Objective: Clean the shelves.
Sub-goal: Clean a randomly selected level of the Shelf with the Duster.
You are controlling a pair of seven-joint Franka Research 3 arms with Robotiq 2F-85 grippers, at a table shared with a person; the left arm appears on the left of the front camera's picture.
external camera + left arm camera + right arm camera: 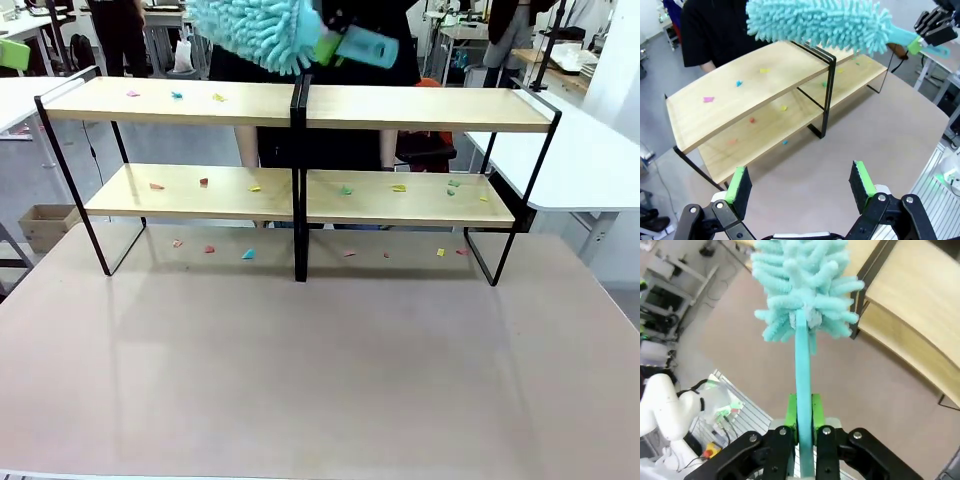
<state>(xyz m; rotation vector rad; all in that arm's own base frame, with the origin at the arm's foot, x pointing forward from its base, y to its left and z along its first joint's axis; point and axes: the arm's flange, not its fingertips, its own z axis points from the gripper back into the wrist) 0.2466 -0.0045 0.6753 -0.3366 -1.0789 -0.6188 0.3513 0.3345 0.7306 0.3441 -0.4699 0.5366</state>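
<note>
Table (320, 380) beneath two-tier shelves (420, 108) with coloured scraps (345, 190)

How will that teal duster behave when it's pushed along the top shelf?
The duster head's soft chenille strands will probably flatten and drag lightly. Its thin handle, clamped in the right gripper, looks rigid but may flex slightly. It seems light, so the shelves likely won't shift.
</note>
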